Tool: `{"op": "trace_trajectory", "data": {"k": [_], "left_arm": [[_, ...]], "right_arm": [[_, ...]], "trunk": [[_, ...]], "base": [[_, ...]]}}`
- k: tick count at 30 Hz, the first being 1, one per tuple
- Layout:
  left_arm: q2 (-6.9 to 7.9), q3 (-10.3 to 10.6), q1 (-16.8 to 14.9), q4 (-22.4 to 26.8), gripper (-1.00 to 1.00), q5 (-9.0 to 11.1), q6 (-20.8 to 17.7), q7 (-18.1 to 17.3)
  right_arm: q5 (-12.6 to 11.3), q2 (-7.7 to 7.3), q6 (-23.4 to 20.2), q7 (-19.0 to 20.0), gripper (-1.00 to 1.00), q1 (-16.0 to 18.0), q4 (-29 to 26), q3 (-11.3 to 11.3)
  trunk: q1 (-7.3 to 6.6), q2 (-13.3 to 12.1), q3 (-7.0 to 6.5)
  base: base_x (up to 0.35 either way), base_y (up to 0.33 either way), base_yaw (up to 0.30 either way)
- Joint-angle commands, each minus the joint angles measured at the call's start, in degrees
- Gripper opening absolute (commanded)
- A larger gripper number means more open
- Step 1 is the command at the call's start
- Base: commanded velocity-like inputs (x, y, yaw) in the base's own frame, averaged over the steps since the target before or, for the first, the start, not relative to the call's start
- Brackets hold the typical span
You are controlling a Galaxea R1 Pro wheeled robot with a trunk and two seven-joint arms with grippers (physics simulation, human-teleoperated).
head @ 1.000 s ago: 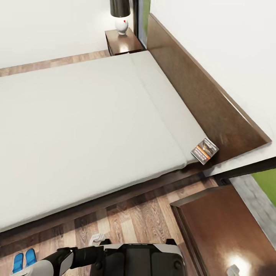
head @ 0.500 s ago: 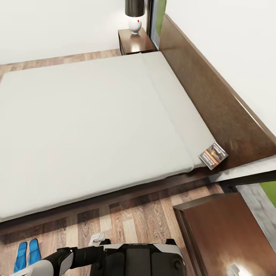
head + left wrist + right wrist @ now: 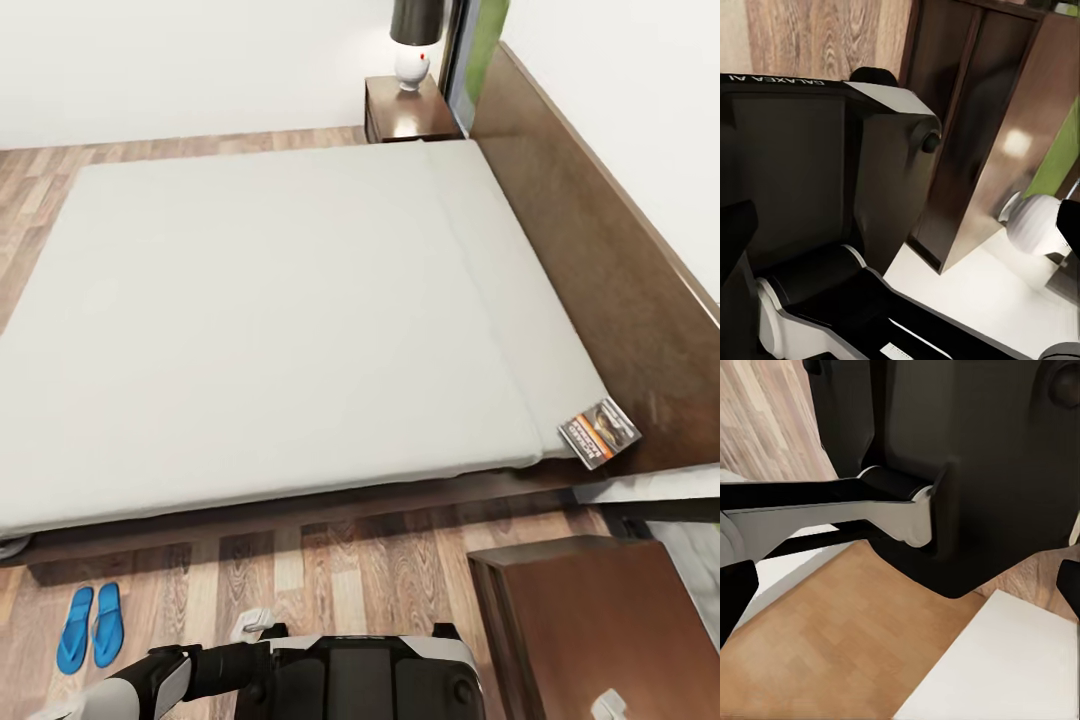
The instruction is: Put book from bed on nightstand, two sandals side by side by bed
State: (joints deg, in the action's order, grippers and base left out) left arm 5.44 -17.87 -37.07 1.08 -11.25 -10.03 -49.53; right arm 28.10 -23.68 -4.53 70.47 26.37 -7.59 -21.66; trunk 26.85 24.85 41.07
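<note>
The book (image 3: 598, 433), dark with an orange band, lies flat on the bed (image 3: 280, 310) at the mattress corner against the headboard. Both blue sandals (image 3: 91, 627) lie side by side on the plank floor close to the bed's near side. One nightstand (image 3: 590, 620) stands close at my right, just below the book's corner. A second nightstand (image 3: 405, 110) stands beyond the bed's far side. My left gripper (image 3: 900, 232) is open and empty, tucked against my trunk and facing the near nightstand. My right gripper (image 3: 900, 589) is open and empty too, over the floor beside my base.
A black-shaded lamp (image 3: 412, 40) stands on the far nightstand by the window. The dark headboard (image 3: 600, 250) runs along the right wall. My trunk (image 3: 350, 680) and folded left arm (image 3: 150, 685) sit low in the head view. Plank floor (image 3: 350, 570) lies between me and the bed.
The whole head view has shifted, so the camera turned left. The bed, book and nightstands slid rightwards in the picture, and the sandals came further into view. Nothing itself moved.
</note>
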Motion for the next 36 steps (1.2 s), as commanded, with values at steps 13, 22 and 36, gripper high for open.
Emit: {"op": "trace_trajectory", "data": {"k": [13,22,36], "left_arm": [[0.05,-0.6,0.0,0.1,1.00,-0.4,-0.5,-0.2],[0.08,-0.6,0.0,0.1,1.00,-0.4,-0.5,-0.2],[0.10,-0.6,0.0,0.1,1.00,-0.4,-0.5,-0.2]], "right_arm": [[0.4,-0.01,-0.5,0.3,1.00,0.0,-0.1,-0.5],[0.4,-0.04,-0.5,0.4,1.00,0.0,-0.1,-0.5],[0.4,0.01,-0.5,0.4,1.00,0.0,-0.1,-0.5]], "trunk": [[0.03,0.1,0.06],[0.03,0.1,0.06],[0.03,0.1,0.06]], "base": [[0.080,0.061,0.162],[0.094,0.024,0.004],[0.130,0.000,0.000]]}}
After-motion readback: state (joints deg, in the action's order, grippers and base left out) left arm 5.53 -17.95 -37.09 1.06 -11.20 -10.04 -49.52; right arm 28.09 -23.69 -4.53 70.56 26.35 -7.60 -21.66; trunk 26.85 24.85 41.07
